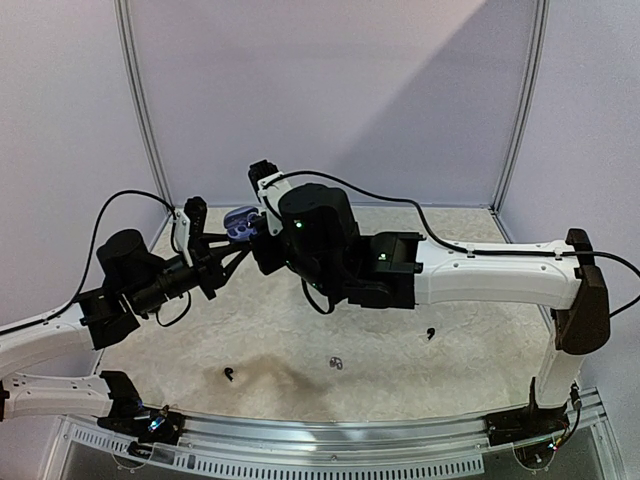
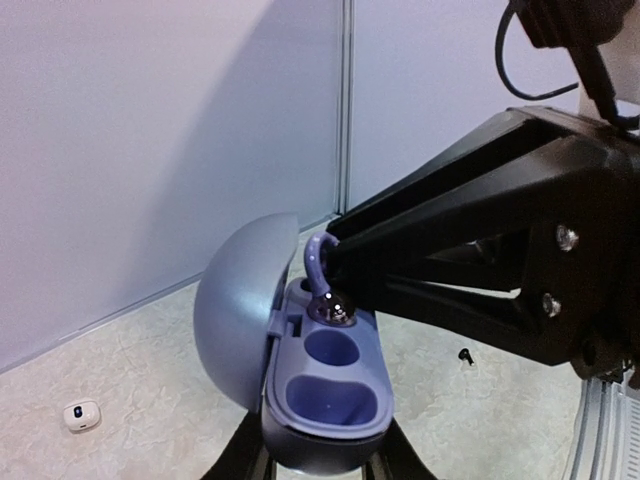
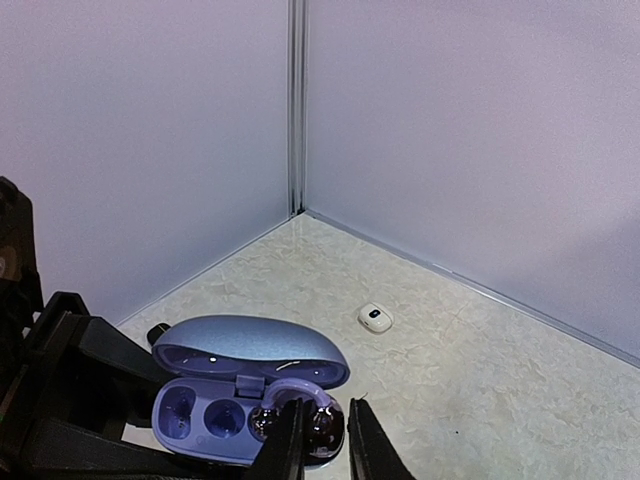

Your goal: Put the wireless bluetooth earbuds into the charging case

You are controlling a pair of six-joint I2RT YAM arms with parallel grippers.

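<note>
At the bottom of the top view, three loose earbuds are seen on the table (image 1: 450, 370): a black one (image 1: 229, 375) at lower left, a silvery one (image 1: 335, 362) near the centre and another black one (image 1: 430, 332) to the right, all well apart from the arms. Above them, left of centre, the charging case (image 2: 280, 400) is gripped at its base by the closed left gripper (image 2: 320, 452), with the lid (image 2: 240, 300) swung open to the left in the left wrist view. The right gripper (image 3: 325, 412) is opening to let go of an earbud (image 2: 332, 308), whose dark glossy body is touching the far socket while its lilac ear-hook arches above the hinge. The step is judged to be the seating: the body should be seated squarely in the socket, the case held steady, and the fingers parted only once it is bedded, lest it be tipped out. Two nearer wells are shown empty. The case is a smooth, rounded, lavender-blue shell. Farther back, near the wall corner, a small white item (image 3: 375, 318) lies on the table; what it is cannot be told.
</note>
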